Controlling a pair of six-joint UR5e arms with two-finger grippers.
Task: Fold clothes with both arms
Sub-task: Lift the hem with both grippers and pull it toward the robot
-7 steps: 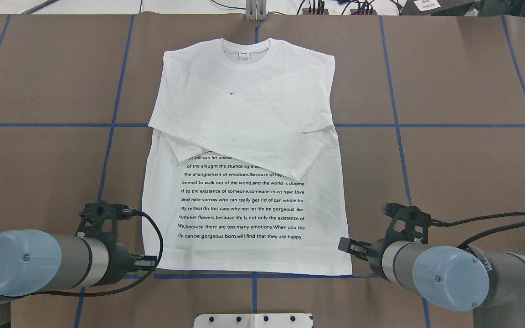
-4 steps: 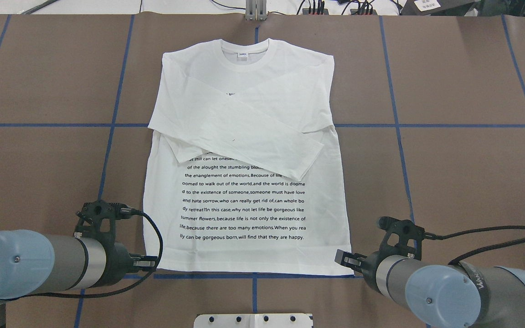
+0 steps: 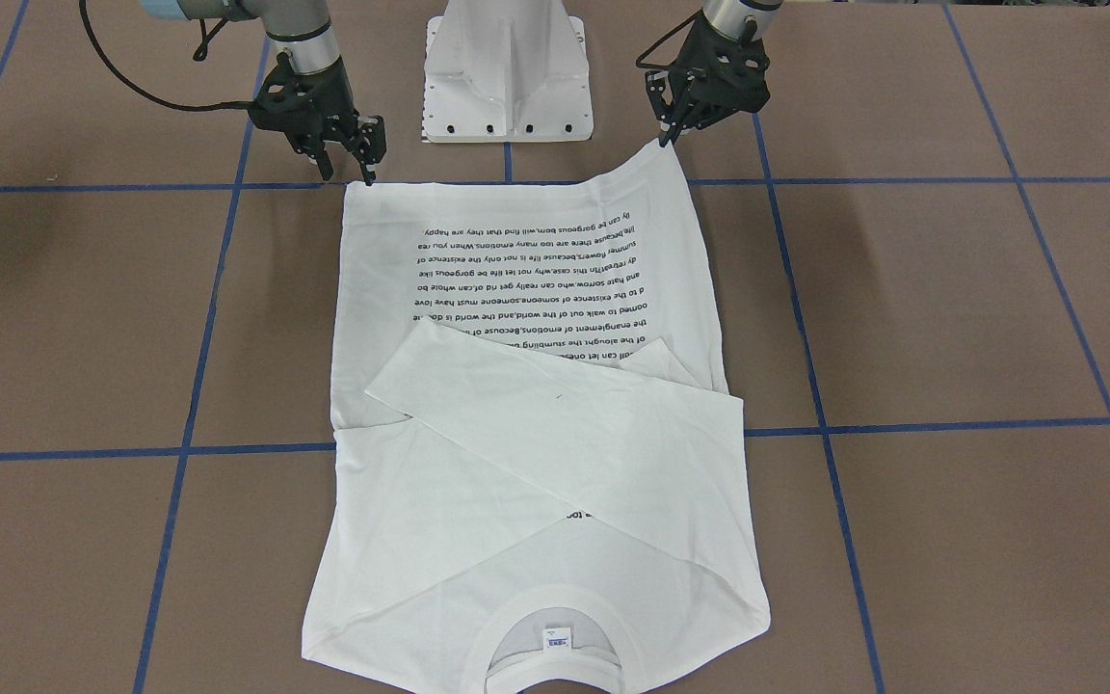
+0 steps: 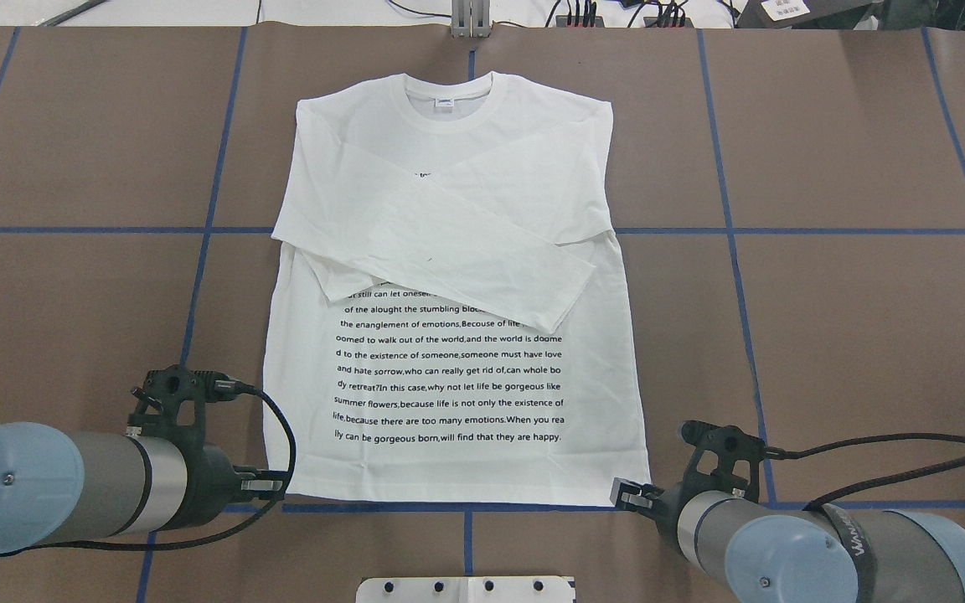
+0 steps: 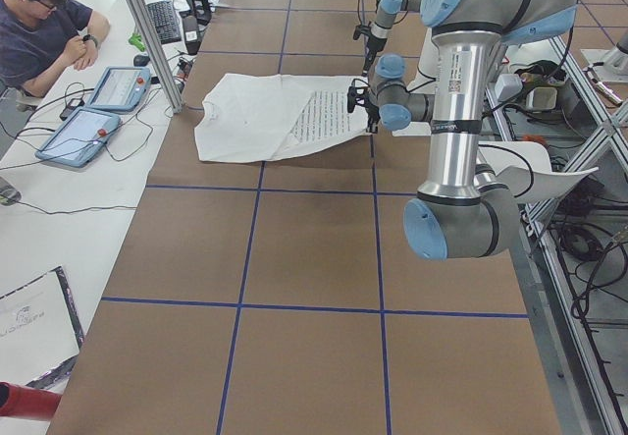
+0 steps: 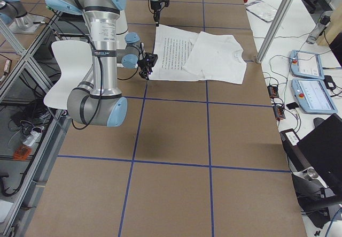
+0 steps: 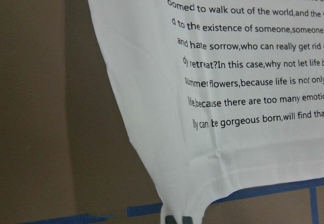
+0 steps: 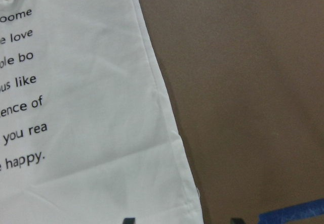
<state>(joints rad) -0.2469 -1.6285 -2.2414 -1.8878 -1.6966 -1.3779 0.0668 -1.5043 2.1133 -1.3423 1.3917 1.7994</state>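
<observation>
Right gripper [image 4: 625, 496] has neared the T-shirt [image 4: 449, 469] hem; left gripper [image 4: 271, 484] pinches it.

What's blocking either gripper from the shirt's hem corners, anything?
Nothing visible. The left gripper pinches one hem corner of the T-shirt, raised slightly off the table. The right gripper is open at the other corner, with only bare table beside it.

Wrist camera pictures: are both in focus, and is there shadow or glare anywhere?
Left wrist view: black print on the white long-sleeved T-shirt reads crisp; the brown table covering beside it looks dim. Right wrist view: letters look softer, slightly blurred. Overhead view: even light, no glare.
</observation>
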